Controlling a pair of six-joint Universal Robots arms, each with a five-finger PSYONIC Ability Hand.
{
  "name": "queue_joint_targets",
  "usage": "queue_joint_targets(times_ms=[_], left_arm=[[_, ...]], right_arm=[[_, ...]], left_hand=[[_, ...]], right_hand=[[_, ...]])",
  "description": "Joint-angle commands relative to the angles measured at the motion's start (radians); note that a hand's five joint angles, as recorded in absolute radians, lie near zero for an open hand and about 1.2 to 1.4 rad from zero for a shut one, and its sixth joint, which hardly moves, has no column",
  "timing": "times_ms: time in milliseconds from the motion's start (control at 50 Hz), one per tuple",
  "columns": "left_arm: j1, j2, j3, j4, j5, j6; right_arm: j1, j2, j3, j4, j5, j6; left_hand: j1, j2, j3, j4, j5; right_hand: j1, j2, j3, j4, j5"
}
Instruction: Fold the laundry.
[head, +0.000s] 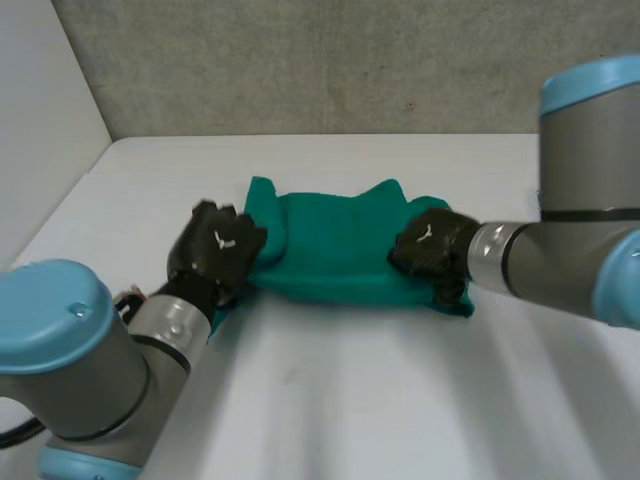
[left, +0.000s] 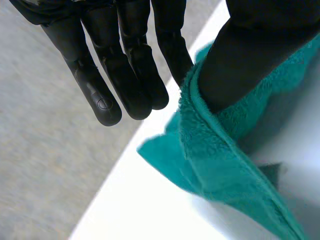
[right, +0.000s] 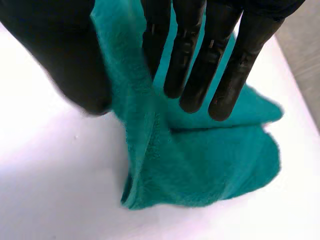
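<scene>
A green towel hung between the two hands above the white table. The left hand sat at the towel's left end, back turned up, touching the cloth. The right hand sat at the towel's right end, holding the cloth, with a green corner showing just past it. Beyond the towel stood a grey wall.

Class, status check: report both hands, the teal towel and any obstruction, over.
Left hand pinching teal towel, left edge, thumb against fingers. Right hand pinching right edge. Towel held up above white table. No obstruction seen.
</scene>
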Motion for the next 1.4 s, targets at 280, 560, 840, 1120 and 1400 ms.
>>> queue_joint_targets(times_ms=[280, 560, 840, 1120, 1400], left_arm=[[-0.041, 0.040, 0.069, -0.021, -0.039, -0.049], [-0.083, 0.212, 0.160, -0.102, -0.036, -0.169], [-0.146, 0.224, 0.206, -0.142, -0.039, -0.171], [-0.162, 0.229, 0.223, -0.142, -0.041, -0.174], [-0.130, 0.332, 0.204, -0.140, -0.055, -0.223]], right_arm=[[-0.260, -0.282, 0.546, -0.575, -0.042, 0.839], [-0.328, -0.283, 0.823, -0.739, -0.112, 0.905], [-0.232, -0.122, 0.717, -0.823, -0.042, 1.155], [-0.138, 0.025, 0.558, -0.834, 0.067, 1.155], [-0.141, 0.012, 0.449, -0.928, 0.138, 1.025]], left_hand=[[0.251, 0.202, 0.207, 0.196, 0.249], [0.251, 0.202, 0.207, 0.196, 0.249], [0.251, 0.202, 0.207, 0.196, 0.249], [0.251, 0.202, 0.207, 0.196, 0.249], [0.251, 0.202, 0.207, 0.196, 0.249]], right_hand=[[-0.686, -0.827, -0.850, -0.851, -0.853], [-0.631, -0.772, -0.796, -0.797, -0.799], [-0.634, -0.775, -0.799, -0.800, -0.802], [-0.511, -0.652, -0.676, -0.677, -0.679], [0.536, 0.395, 0.372, 0.371, 0.368]])
